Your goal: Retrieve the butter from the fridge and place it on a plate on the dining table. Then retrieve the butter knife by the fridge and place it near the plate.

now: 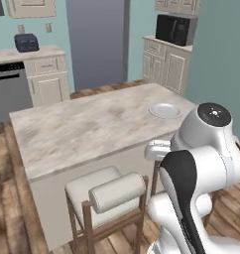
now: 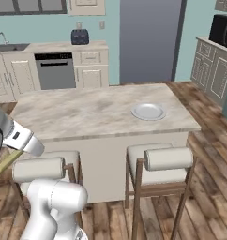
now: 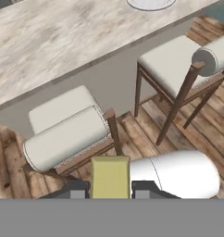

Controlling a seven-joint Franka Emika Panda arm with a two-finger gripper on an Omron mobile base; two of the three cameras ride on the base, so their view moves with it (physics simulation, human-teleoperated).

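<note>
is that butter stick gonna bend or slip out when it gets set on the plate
The butter looks stiff: it juts straight out from the tool without sagging. Its flat sides probably won't roll on the plate. It may be slick, though the grip looks square, so a slip seems unlikely.

One butter (image 3: 109, 177) stick sits between the two fingertips of the one end effector (image 3: 109, 190). One plate (image 2: 148, 111) rests on the one dining tabletop (image 2: 87, 112), ahead of the end effector and off to its right. Two stools stand between the end effector and the tabletop: a left stool (image 3: 67, 134) just ahead of it, a right stool (image 3: 178, 65) farther to its right. Far beyond it there are one dishwasher (image 2: 55, 70), one toaster (image 2: 79, 36), one microwave (image 1: 175, 29) and one sink (image 2: 7, 47).
</note>
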